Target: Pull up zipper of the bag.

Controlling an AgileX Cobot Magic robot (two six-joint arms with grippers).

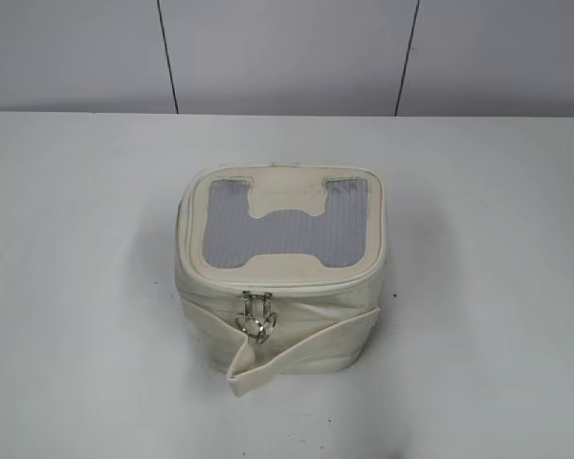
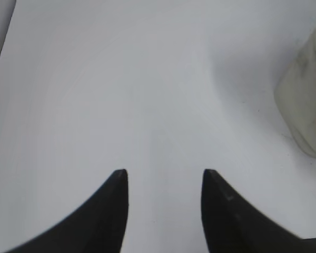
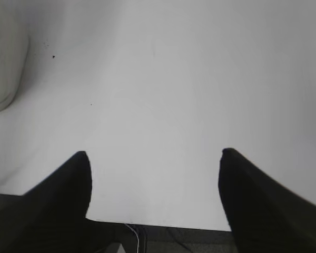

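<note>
The cream-white boxy bag [image 1: 282,330] stands in the middle of the white table in the exterior view, with a grey mesh window [image 1: 287,222] on its top. The zipper track [image 1: 287,280] runs round the lid rim; its silver pulls with a ring [image 1: 255,320] hang at the front. A loose strap [image 1: 301,352] crosses the front. Neither arm shows in the exterior view. My left gripper [image 2: 165,174] is open and empty above bare table, the bag [image 2: 305,100] to its right. My right gripper [image 3: 154,154] is open and empty, the bag [image 3: 5,63] at its upper left.
The white table [image 1: 77,287] ends at a grey panelled wall [image 1: 287,53] behind. The right wrist view shows the table's near edge [image 3: 158,225] with a thin cable [image 3: 137,237] below it.
</note>
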